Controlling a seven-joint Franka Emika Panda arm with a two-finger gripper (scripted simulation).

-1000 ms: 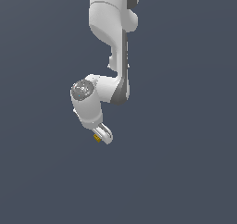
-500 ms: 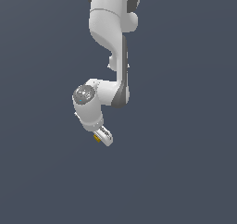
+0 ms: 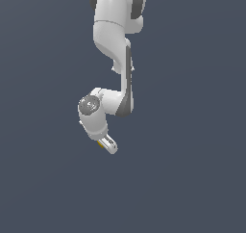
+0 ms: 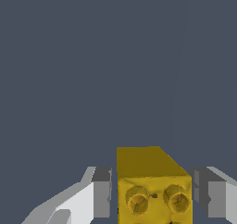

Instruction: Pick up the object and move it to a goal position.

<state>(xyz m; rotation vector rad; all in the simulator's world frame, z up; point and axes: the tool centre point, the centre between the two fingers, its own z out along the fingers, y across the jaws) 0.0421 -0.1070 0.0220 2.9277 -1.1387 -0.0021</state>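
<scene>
The white arm [image 3: 115,44] comes down from the 12 o'clock edge of the exterior view and bends at a round joint, so that the wrist points toward about 5 o'clock. All around it is only a flat dark grey ground [image 3: 192,179]; no goal marker is visible in either view.

At the end of the arm, the gripper [image 3: 107,144] is small, and a thin yellow strip shows at its tip. The wrist view makes this clear: the block [image 4: 152,190] lies directly between the two fingers [image 4: 102,193], not to one side of the hand. A stud-like pair of round bumps is on the face that looks at the camera.

The jaws are apart. The finger on one side is very near the block or touching it; the other finger has a narrow dark gap to the block. So I cannot say that the block is firmly clamped.

The block looks almost cubic, without a clear long axis, and its side faces run parallel to the finger pads. In my judgement the coming move needs only a straight closing of the fingers, without any turn of the wrist.
</scene>
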